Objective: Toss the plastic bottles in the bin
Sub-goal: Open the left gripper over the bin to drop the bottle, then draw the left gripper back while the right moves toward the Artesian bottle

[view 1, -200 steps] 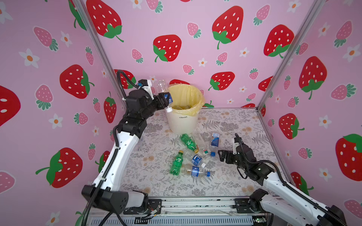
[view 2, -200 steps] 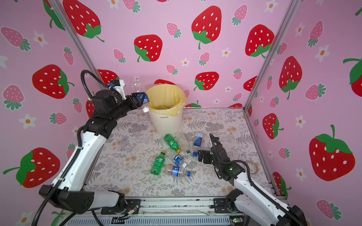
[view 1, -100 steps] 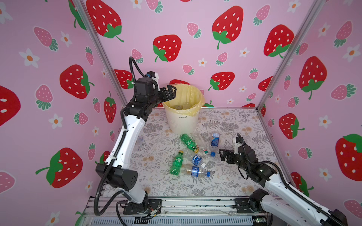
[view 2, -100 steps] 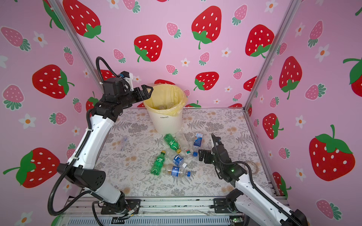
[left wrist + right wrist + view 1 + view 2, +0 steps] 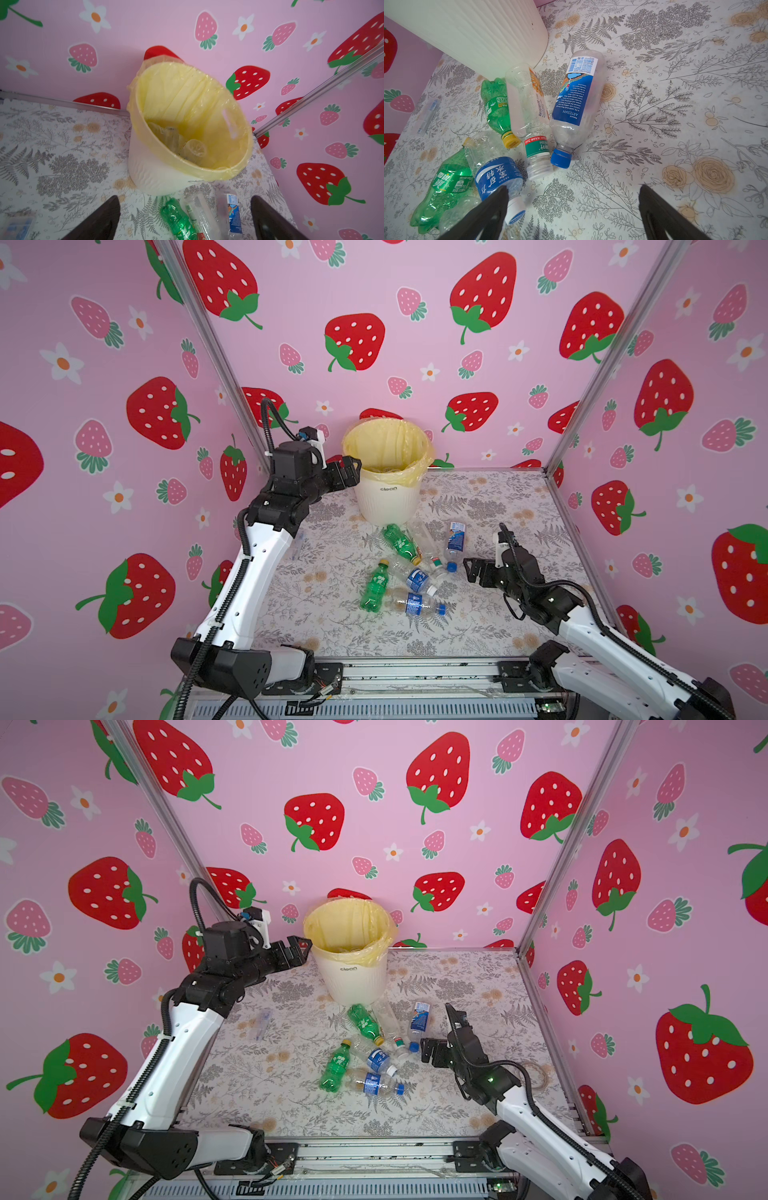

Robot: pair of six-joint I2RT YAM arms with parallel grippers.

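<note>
Left tool (image 5: 296, 952): wide open, empty, beside bin (image 5: 388, 497) rim; we judge release spot.
Right tool (image 5: 573, 190): wide open, empty, bottles (image 5: 417, 578) just ahead; we judge next pick.

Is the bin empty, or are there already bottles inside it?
Not empty. The left wrist view looks into the bin: at least two clear bottles lie at its bottom, inside the yellow liner.

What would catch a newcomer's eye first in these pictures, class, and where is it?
The pink strawberry wallpaper on all three sides strikes first. At the back stands a white bin with a yellow liner, and just in front of it a heap of bottles, green and clear, lies on the flowered table.
</note>
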